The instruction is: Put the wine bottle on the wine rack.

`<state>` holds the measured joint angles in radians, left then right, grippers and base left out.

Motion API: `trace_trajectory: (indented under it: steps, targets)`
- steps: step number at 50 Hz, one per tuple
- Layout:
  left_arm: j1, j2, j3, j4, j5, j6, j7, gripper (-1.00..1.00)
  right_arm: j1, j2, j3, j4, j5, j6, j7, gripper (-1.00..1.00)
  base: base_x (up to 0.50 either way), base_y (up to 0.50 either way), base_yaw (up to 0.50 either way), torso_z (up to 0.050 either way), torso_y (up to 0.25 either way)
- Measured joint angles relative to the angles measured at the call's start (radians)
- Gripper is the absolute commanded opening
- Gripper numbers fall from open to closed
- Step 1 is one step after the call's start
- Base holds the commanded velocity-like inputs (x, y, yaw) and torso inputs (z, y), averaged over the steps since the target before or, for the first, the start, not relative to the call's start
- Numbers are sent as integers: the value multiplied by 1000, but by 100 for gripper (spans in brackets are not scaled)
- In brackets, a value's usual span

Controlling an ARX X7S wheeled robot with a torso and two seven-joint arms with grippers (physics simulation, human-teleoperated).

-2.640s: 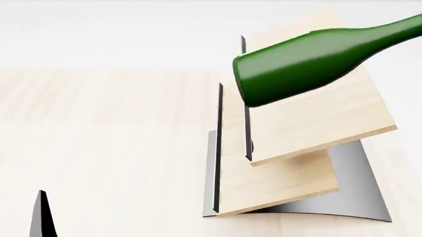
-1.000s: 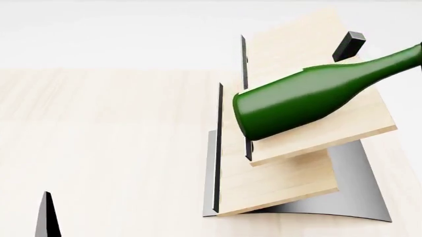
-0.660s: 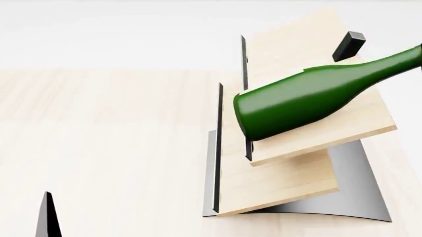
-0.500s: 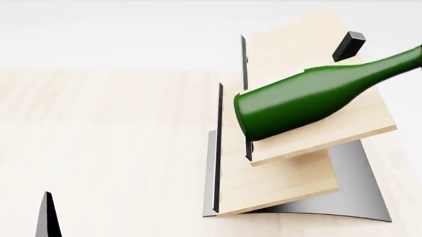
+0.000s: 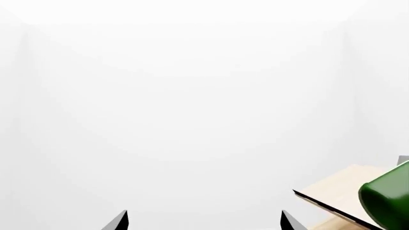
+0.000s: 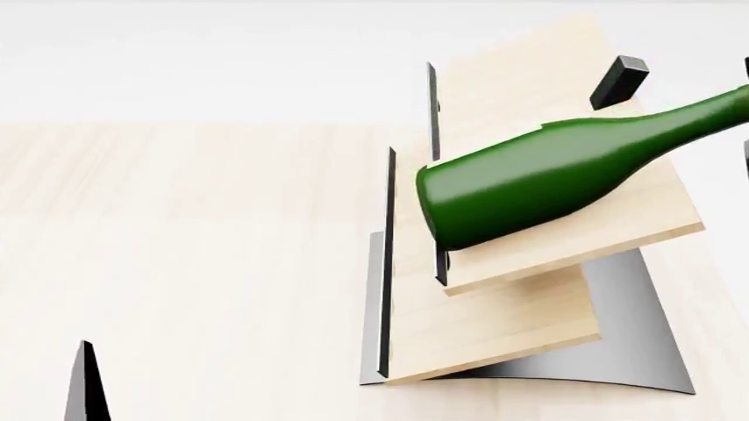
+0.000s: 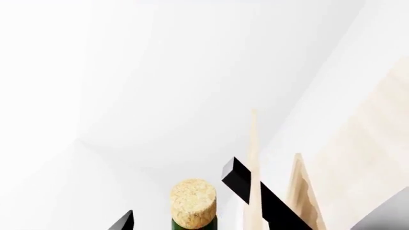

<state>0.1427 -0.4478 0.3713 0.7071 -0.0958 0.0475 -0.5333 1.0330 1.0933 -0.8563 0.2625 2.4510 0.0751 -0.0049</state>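
Note:
The dark green wine bottle (image 6: 538, 180) lies tilted on the top board of the pale-wood wine rack (image 6: 550, 250), base toward me, neck running off to the right. My right gripper (image 7: 182, 191) is open around the neck. Its cork (image 7: 193, 201) sits between the two fingers with gaps on both sides. One black finger (image 6: 618, 81) shows above the neck in the head view. My left gripper (image 5: 204, 220) is open and empty, away from the rack at the lower left. The left wrist view catches the bottle's base (image 5: 386, 201) and a rack board (image 5: 332, 191).
The rack stands on a curved grey metal base (image 6: 638, 342) on a pale wooden table (image 6: 175, 219). One left fingertip (image 6: 84, 386) shows at the head view's bottom left. White walls lie behind.
The bottle came down onto the rack's top board and the right jaws opened off it. In the last half second the neck dipped slightly and dark gripper parts appeared at the right edge.

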Motion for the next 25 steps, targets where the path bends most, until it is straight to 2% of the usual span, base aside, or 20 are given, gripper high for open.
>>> trace_trajectory:
  steps: [13,25]
  targets:
    - [-2,-1,4,-2,0,1,-2,100,-12,19,15,-29,5,-13,0,100,0,0,0,0,0]
    - [-4,-2,10,-3,2,0,-3,100,-55,93,53,-96,45,-61,-17,100,0,0,0,0,0]
